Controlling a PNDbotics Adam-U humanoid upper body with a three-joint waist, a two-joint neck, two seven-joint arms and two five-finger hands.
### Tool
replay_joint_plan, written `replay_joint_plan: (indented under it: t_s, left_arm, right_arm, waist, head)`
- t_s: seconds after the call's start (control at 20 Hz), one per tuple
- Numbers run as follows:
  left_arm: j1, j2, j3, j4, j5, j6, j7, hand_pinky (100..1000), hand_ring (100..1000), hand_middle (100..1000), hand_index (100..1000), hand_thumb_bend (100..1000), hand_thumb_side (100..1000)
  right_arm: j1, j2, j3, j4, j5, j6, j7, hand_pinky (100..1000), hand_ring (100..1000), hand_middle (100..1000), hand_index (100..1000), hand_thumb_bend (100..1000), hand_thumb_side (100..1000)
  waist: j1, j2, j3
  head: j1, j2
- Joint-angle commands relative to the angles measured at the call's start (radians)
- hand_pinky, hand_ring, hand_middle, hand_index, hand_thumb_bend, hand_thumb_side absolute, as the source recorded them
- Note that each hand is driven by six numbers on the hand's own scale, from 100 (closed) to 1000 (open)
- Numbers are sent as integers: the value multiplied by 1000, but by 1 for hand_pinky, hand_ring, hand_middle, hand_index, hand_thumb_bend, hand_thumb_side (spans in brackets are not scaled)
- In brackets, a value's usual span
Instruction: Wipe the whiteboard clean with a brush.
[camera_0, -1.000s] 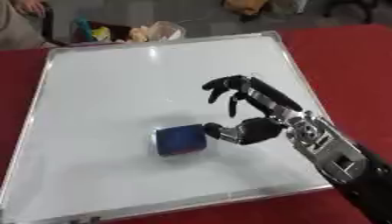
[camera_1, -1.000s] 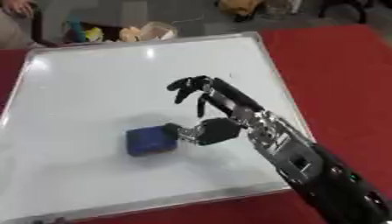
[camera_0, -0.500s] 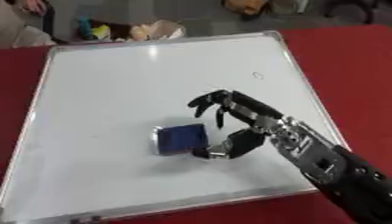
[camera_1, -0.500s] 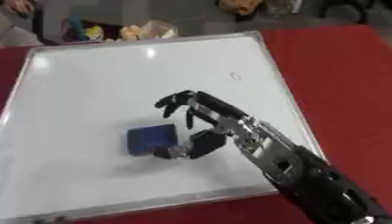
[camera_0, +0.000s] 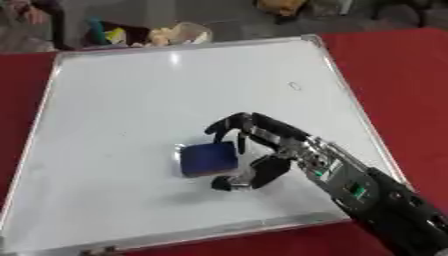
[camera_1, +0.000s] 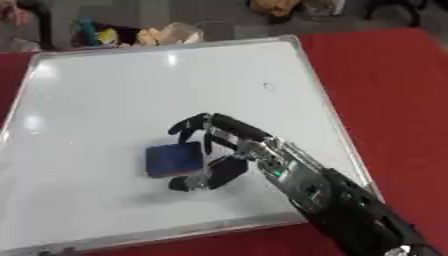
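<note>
My right hand (camera_0: 262, 150) reaches in from the lower right corner, arm running diagonally up across the whiteboard (camera_0: 131, 95). The hand sits over the board's lower middle, fingers (camera_0: 229, 123) curved and spread above the brush (camera_0: 207, 159), thumb (camera_0: 241, 179) hooked below and to the right of it. The brush is a small dark blue block lying flat on the white surface, just left of my palm. Fingers arch over its upper right corner and the thumb comes in near its lower right corner; whether either touches the block, I cannot tell. The hand is half closed, cupped toward the brush, not wrapped round it. A small faint oval mark (camera_0: 295, 86) shows on the board near its right edge, well apart from the brush and up from my hand. The board has a silver frame and lies on a red tablecloth (camera_0: 394, 75), slightly askew, its far edge narrower than the near one. Beyond the far edge, some pale and coloured clutter (camera_0: 166, 34) sits on the floor, too unclear to name. My left hand shows in neither view.
</note>
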Motion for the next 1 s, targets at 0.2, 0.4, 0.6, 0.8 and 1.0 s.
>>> replay_joint_plan:
  t_s: [0.2,0.4,0.6,0.8,1.0]
  left_arm:
    - [-12,6,0,-14,3,-2,-4,413,584,516,642,322,908]
    - [-13,6,-2,-14,4,-3,-5,413,584,516,642,322,907]
    - [-15,6,-4,-13,5,-4,-7,414,584,516,642,322,907]
    - [-16,7,-5,-13,5,-5,-8,414,583,516,642,322,907]
    - [-15,7,-4,-13,6,-5,-8,414,583,516,642,322,907]
  right_arm:
    - [-27,-6,-6,-6,18,-7,-6,452,783,647,883,560,537]
    - [-39,-12,-10,-18,18,-3,-13,459,784,646,884,555,537]
    - [-55,-21,-13,-24,25,5,-13,507,792,651,885,555,539]
    - [-64,-29,-15,-21,49,6,-11,554,807,655,887,554,541]
    - [-69,-33,-17,-22,68,4,-9,560,809,657,888,555,542]
  waist:
    - [-2,-16,7]
    - [-2,-18,10]
    - [-1,-19,14]
    - [0,-19,22]
    - [0,-20,24]
  head:
    - [-6,2]
    - [-9,1]
    - [-14,-2]
    - [-18,-4]
    - [-19,-3]
